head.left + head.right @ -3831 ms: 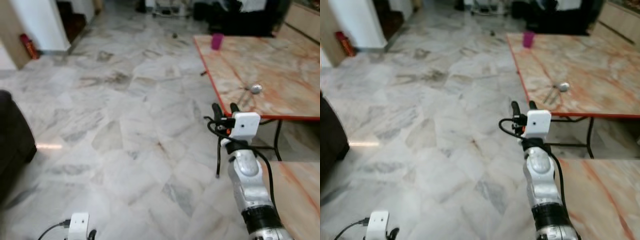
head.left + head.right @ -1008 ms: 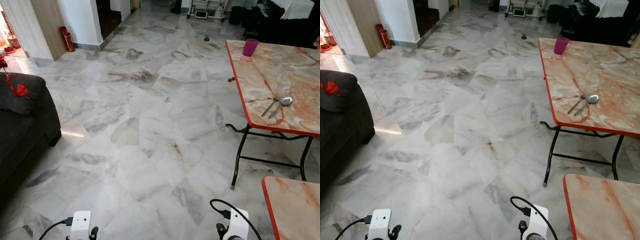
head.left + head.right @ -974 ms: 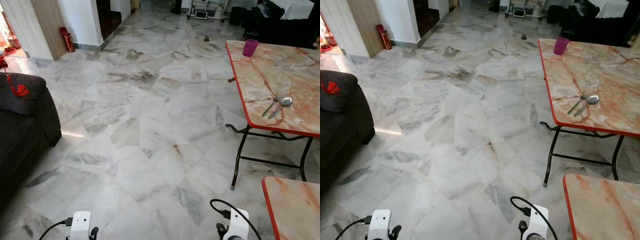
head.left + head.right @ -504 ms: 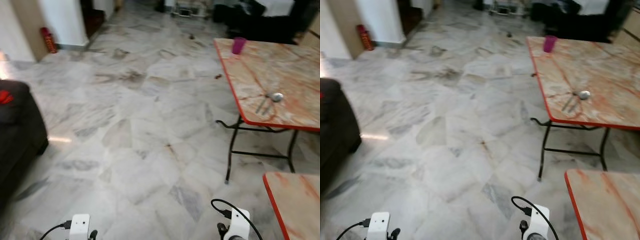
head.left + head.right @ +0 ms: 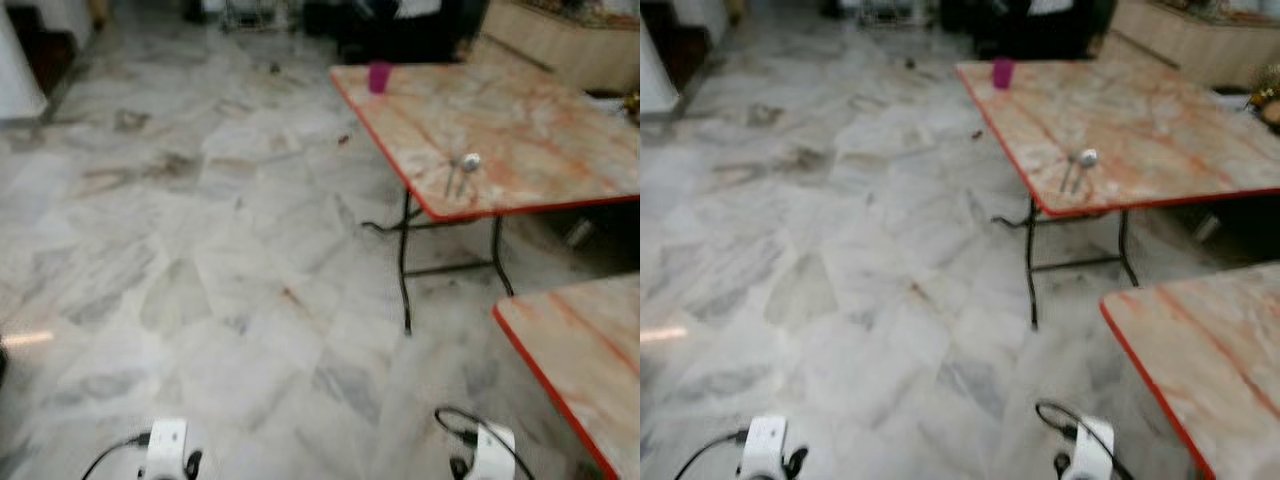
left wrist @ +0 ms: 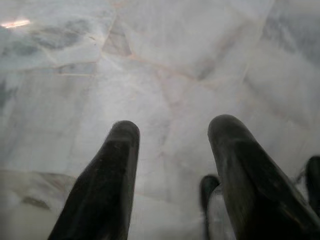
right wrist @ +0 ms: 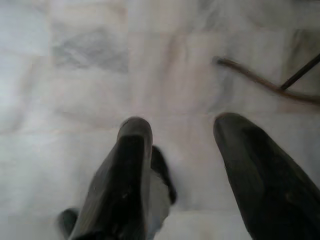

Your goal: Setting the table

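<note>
Two pieces of cutlery (image 5: 460,172) lie side by side near the front edge of the marble-topped table (image 5: 540,130), one with a round bowl that reads as a spoon, the other too blurred to name. A pink cup (image 5: 379,76) stands well apart from them at the table's far corner. A second table (image 5: 585,350) of the same orange-edged stone juts in close on my right.

Both my arms hang low over the marble floor (image 5: 200,260). My left gripper (image 6: 172,165) has its fingers spread with bare floor between them, and my right gripper (image 7: 182,165) is the same, parted and holding nothing.

I judge the cutlery to be thin, stiff metal: light, not fragile, but slick and lying flat on a hard smooth top, so it will skate away if I push at it. The handle is the place to pinch, across its narrow width near the middle, fingers coming down either side (the bowl end is too wide and curved to trap well). The two pieces lie so close that I risk catching both. The cup looks like light plastic; I would take it around the body, gently, since it could tip or squirm out of a hard squeeze
</note>
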### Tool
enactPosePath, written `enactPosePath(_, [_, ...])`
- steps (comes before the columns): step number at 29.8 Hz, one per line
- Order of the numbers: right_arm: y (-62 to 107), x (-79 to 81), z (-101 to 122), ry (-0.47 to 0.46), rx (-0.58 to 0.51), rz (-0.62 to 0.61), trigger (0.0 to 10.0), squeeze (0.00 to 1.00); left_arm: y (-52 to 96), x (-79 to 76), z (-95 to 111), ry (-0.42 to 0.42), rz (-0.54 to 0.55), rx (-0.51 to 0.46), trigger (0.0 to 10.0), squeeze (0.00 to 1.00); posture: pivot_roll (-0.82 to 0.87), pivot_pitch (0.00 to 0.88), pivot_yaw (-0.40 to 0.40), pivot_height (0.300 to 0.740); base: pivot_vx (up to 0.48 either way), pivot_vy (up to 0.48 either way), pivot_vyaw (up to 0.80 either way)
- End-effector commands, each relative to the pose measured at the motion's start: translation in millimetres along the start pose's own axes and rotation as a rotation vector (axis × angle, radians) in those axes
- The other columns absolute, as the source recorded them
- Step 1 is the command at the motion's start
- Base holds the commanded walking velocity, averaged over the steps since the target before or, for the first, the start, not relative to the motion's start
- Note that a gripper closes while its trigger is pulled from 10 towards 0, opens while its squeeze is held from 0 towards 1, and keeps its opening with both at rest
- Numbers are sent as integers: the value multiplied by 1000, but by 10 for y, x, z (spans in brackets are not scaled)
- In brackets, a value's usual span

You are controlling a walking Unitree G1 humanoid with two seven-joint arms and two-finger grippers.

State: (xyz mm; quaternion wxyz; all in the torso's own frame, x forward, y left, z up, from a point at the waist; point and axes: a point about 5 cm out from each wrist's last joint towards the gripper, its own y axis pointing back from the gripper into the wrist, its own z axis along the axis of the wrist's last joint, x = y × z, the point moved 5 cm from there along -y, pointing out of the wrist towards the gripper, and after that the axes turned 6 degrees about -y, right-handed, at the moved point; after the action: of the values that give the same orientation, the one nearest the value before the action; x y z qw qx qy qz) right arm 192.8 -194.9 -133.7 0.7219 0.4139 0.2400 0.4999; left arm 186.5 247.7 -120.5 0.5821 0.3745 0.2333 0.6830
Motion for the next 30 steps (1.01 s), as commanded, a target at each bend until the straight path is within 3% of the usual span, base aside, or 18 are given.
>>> enactPosePath(1, [-6, -109, 71, 5, -17, -24, 10000, 0, -21, -81, 78, 12, -15, -14, 10000, 0, -40, 0, -49, 740, 0, 304, -781])
enactPosePath(7, [-6, -109, 71, 5, -17, -24, 10000, 0, -21, -81, 78, 12, -15, -14, 10000, 0, -40, 0, -49, 740, 0, 304, -781])
enactPosePath(12, [-5, -57, 84, 6, -29, 18, 10000, 0, -60, -202, 275, -4, -32, -59, 10000, 0, -41, 0, -41, 740, 0, 67, 0])
enactPosePath(22, [-4, -41, 99, 25, -40, 30, 10000, 0, -58, -182, 247, -13, -36, -48, 10000, 0, -38, 0, -38, 740, 0, 0, 0])
enactPosePath(30, [-3, -35, 105, 46, -44, 42, 10000, 0, -41, -121, 147, -20, -29, -22, 10000, 0, -37, 0, -39, 740, 0, 0, 756])
